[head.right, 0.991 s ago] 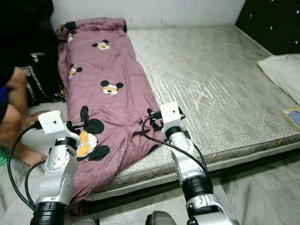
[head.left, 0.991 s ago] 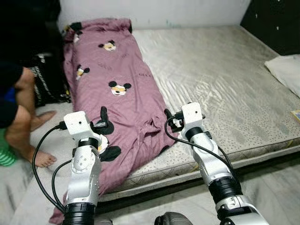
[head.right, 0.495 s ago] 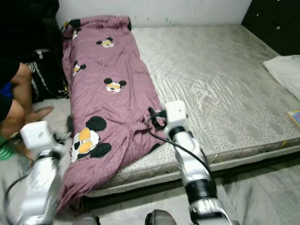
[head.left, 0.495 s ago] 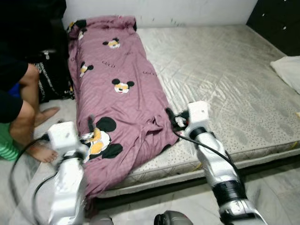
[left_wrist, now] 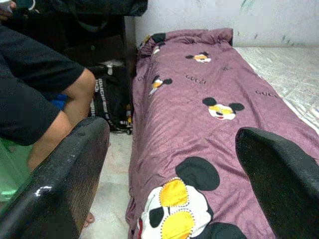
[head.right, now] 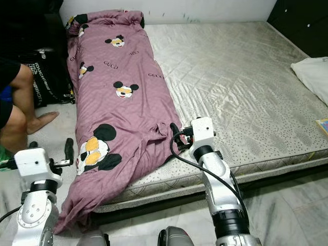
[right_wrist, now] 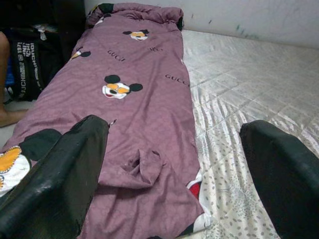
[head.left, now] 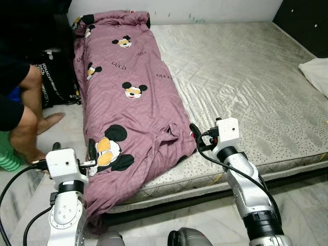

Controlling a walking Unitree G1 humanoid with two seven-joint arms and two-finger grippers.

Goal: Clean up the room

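From your left eye view, you stand at the near side of the bed (head.left: 266, 77) with both arms raised toward the purple blanket (head.left: 130, 107). It lies folded in a long strip along the left edge of the mattress, from the far wall to the near edge, where its end droops to the floor. Your left hand (head.left: 72, 156) hovers by that hanging left edge, beside the big mouse print; your right hand (head.left: 197, 137) sits at the blanket's bunched near-right corner. I judge the step in hand to be taking hold of the near end to fold or lift it.

In your right eye view a person (head.right: 15, 97) sits on a green stool at the far left beside a black bag (head.right: 46, 74), and a white pillow (head.right: 312, 69) lies at the bed's right edge. Keep your left arm away from the person.

Your left wrist view shows the fingers spread wide, nothing between them, the blanket just ahead.

Your right wrist view shows the same: fingers apart, the crumpled corner between and below them. Next, you need to lower each hand onto cloth and close.
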